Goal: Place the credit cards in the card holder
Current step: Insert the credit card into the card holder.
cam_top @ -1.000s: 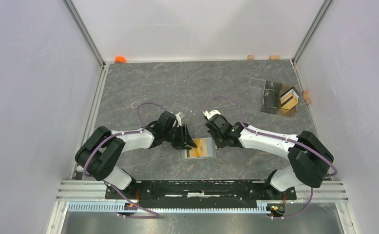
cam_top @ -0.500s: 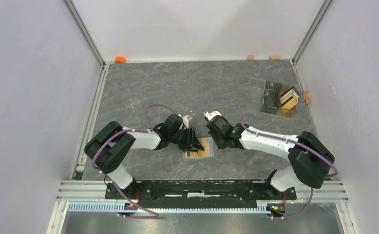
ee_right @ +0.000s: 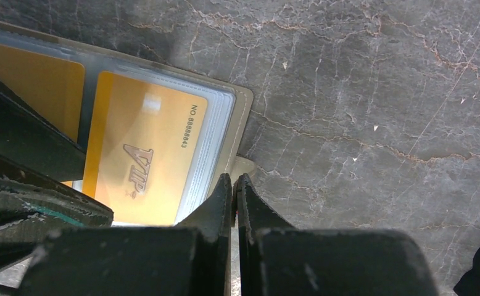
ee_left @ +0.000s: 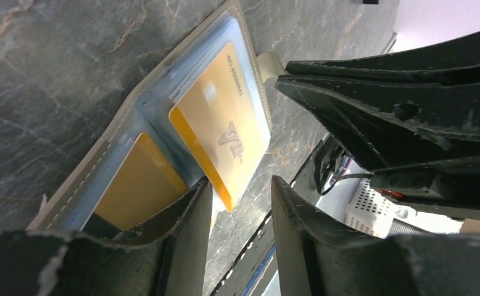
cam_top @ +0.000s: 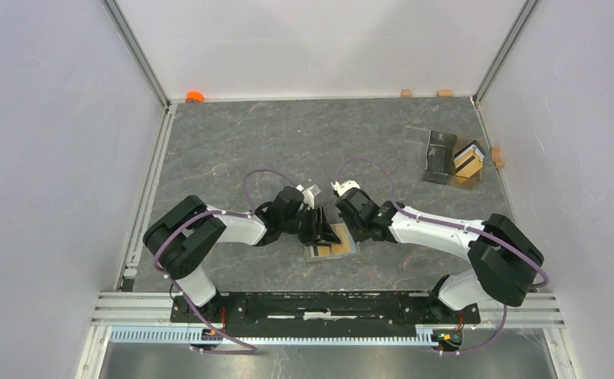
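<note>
Grey stone tabletop [ee_right: 379,92], gold card [ee_right: 142,157] marked VIP

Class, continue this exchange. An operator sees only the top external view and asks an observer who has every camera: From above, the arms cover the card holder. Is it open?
Observer: Yes. The right wrist view shows the card holder lying open, with its clear sleeves exposed.
Operator: Any cards there?
Observer: Two. A gold card lettered VIP lies at the sleeves, and an orange card lies beside it.
Operator: Is the right pincer gripping anything?
Observer: Yes. The right pincer is shut on the holder's tab.
</note>
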`<state>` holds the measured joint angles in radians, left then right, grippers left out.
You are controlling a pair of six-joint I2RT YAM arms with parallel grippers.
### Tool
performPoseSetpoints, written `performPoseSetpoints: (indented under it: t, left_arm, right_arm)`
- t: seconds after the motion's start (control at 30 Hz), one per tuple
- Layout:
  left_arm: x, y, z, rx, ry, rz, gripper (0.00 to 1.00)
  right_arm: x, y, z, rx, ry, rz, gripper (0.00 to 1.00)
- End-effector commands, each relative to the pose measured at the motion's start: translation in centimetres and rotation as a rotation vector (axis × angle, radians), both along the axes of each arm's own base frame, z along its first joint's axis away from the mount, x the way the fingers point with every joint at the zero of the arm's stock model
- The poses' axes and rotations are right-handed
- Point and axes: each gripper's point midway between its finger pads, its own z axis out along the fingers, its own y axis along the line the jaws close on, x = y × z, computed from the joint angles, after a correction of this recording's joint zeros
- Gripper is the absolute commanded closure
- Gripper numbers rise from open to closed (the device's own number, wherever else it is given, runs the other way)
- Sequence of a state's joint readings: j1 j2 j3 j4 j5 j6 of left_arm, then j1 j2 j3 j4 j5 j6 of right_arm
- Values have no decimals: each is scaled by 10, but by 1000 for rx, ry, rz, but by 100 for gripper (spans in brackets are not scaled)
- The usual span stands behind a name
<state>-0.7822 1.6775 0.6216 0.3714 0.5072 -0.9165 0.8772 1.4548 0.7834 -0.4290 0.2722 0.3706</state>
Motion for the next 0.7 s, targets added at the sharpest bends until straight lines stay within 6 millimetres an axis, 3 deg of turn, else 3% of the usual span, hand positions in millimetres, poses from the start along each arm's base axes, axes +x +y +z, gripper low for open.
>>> performPoseSetpoints:
  t: [0.0, 0.13, 0.27, 0.5, 0.57, 0.67]
  left_arm:
    - [15, -20, 30, -112, -70, 8, 53]
    - [16, -17, 36, -105, -91, 21, 52]
    - [15, -5, 33, -28, -100, 31, 40]
    - [16, 16, 60, 36, -197, 55, 29]
    - [18, 26, 62, 74, -214, 73, 26]
    - [20, 49, 49, 166, -202, 122, 25]
  right_arm:
    - [4, 0, 10, 23, -42, -22, 100]
    - [4, 1, 12, 32, -48, -28, 100]
    - [5, -1, 16, 29, -59, -33, 100]
    - [12, -10, 35, 14, -105, -56, 100]
    - [14, -12, 43, 6, -122, -61, 100]
    - [20, -14, 59, -5, -154, -65, 100]
